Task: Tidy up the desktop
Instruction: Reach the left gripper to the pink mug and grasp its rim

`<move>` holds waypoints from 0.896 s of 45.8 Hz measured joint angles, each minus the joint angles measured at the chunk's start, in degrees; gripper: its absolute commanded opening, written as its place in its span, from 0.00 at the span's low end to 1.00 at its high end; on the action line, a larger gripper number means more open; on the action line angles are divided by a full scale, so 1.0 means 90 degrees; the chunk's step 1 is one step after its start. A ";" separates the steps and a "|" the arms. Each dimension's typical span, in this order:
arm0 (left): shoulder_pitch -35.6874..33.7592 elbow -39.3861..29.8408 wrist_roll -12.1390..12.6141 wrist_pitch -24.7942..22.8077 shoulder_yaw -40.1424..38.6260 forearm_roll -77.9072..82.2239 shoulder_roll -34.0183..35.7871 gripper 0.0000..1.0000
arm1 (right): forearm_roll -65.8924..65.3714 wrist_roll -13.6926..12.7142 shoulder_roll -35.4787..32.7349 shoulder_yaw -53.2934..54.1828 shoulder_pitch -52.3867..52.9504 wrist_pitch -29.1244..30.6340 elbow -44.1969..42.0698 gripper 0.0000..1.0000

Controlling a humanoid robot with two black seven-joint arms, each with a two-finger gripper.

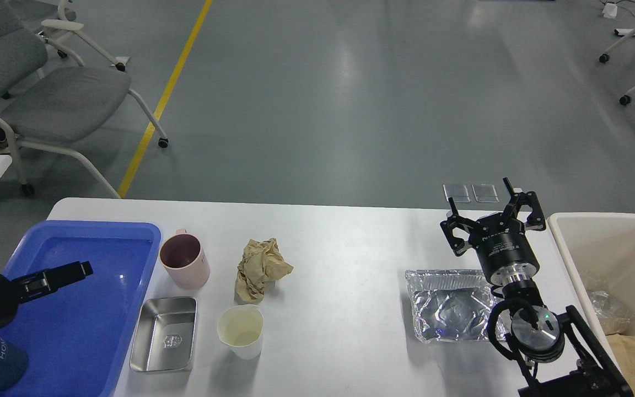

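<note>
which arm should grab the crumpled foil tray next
Right. The right claw hangs open just beyond the crumpled silver foil tray, beside the cream plastic bin. The left claw is far off, over the blue plastic tray.

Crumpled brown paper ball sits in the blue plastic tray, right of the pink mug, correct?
Not quite. The head view shows the crumpled brown paper ball lying on the white rectangular desktop, not in the blue plastic tray. It is right of the pink mug, as stated.
</note>
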 measured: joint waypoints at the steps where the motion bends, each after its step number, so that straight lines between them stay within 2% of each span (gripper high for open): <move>1: -0.0078 0.0012 -0.0003 -0.0015 0.0004 0.0049 -0.0052 0.96 | 0.0000 0.0000 -0.0001 0.0000 -0.0003 0.0001 0.0000 1.00; 10: -0.0971 0.0497 -0.0017 -0.0480 0.0142 0.0302 -0.0834 0.96 | 0.0010 0.0000 -0.0004 0.0002 -0.0020 0.0011 0.0000 1.00; 21: -0.2153 0.1684 -0.0004 -0.0610 0.1169 0.0317 -0.1994 0.96 | 0.0011 0.0000 -0.0003 0.0011 -0.0041 0.0011 0.0000 1.00; 32: -0.2438 0.2577 0.0014 -0.0557 0.1483 0.0341 -0.2927 0.96 | 0.0011 0.0000 -0.0003 0.0027 -0.0163 0.0024 0.0000 1.00; 41: -0.2529 0.2955 0.0053 -0.0493 0.1838 0.0353 -0.3177 0.93 | 0.0010 0.0000 -0.0003 0.0041 -0.0201 0.0029 0.0000 1.00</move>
